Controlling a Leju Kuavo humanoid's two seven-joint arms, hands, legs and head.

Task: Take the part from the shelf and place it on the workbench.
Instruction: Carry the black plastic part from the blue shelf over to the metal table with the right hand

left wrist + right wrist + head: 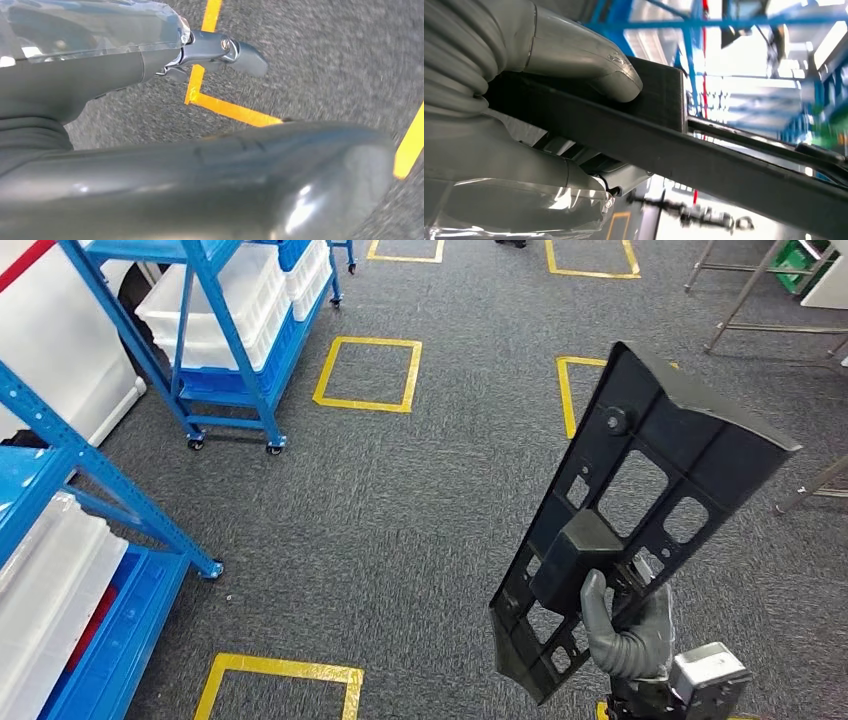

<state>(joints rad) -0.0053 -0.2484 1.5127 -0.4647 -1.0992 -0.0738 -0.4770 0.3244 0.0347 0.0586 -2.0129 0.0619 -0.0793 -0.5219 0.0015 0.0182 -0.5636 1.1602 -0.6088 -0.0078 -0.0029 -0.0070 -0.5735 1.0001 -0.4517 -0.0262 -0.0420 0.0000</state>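
Note:
A long black plastic part point(640, 490) with several cut-out windows and a raised block stands upright at the right of the head view, held above the grey carpet. My right hand point(632, 632) grips it near its lower end, thumb pressed on the raised block. In the right wrist view the thumb point(589, 60) lies on the part's point(704, 160) block and the part runs away from the hand as a dark bar. In the left wrist view my left hand point(150, 175) hangs over the carpet with nothing in it; its fingers are blurred.
Blue shelving point(215, 330) with white bins stands at the upper left, and another blue shelf point(80, 570) at the lower left. Yellow tape squares point(368, 373) mark the carpet. Metal table legs point(740, 300) stand at the upper right.

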